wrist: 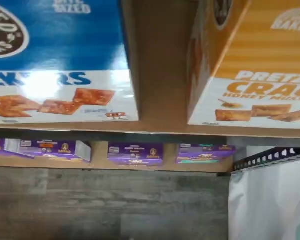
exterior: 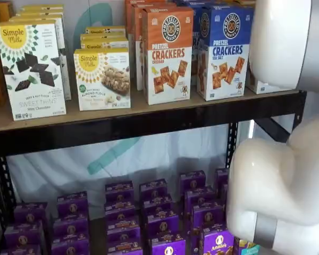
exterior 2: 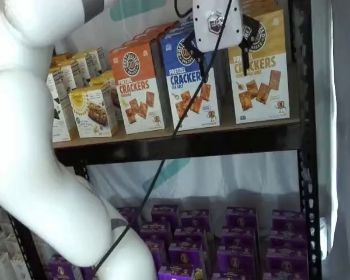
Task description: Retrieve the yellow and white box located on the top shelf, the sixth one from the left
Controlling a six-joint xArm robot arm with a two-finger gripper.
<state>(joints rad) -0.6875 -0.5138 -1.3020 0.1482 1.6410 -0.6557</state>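
Observation:
The yellow and white box point(exterior 2: 260, 70) stands at the right end of the top shelf point(exterior 2: 181, 143), next to a black upright. In the wrist view it point(wrist: 260, 65) shows close up, with bare shelf board point(wrist: 160, 75) between it and a blue box point(wrist: 55, 50). My gripper point(exterior 2: 219, 55) hangs in front of the gap between the blue box and the yellow and white box. Its two black fingers point(exterior 2: 245, 49) stand apart, open and empty, one over each box's near edge. In a shelf view the white arm point(exterior: 287, 159) hides the box almost wholly.
An orange Pretzel Crackers box point(exterior 2: 139, 87) and the blue one point(exterior 2: 189, 81) stand left of the target. White Simple Mills boxes point(exterior: 32, 69) fill the shelf's left part. Purple boxes point(exterior: 159, 212) fill the lower shelf. A black perforated upright point(exterior 2: 300, 116) borders the right side.

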